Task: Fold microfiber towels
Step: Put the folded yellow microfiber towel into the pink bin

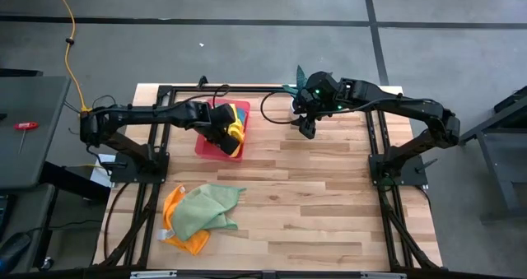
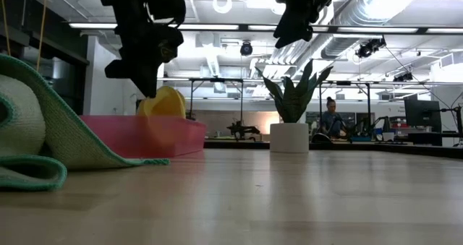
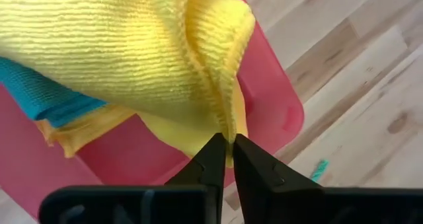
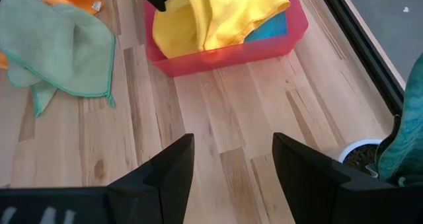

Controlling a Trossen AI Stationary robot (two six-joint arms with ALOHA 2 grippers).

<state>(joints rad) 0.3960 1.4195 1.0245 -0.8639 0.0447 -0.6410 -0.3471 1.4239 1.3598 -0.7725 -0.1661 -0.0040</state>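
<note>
A pink tray [image 1: 204, 147] at the table's far left holds a yellow towel [image 3: 132, 45], which lies over a teal towel [image 3: 39, 92] and a second yellow one [image 3: 73, 135]. My left gripper [image 3: 228, 145] stands over the tray, shut on the top yellow towel. Near the table's near left corner, a light green towel [image 1: 202, 209] lies crumpled on an orange towel [image 1: 177, 230]. My right gripper [image 4: 231, 164] hangs open above the bare wood at the far middle, holding nothing. My left gripper pinches a raised fold [image 3: 225, 112] of the top yellow towel between its two fingertips. The fingers come steeply from above. The fold is drawn up into a ridge, while the rest of the towel lies in the tray on the teal towel.
A potted plant in a white pot [image 2: 289, 136] stands at the far edge beside my right gripper. Bare wood [image 1: 329, 197] spreads across the table's middle and right. Black frame rails [image 1: 379, 147] run along both sides.
</note>
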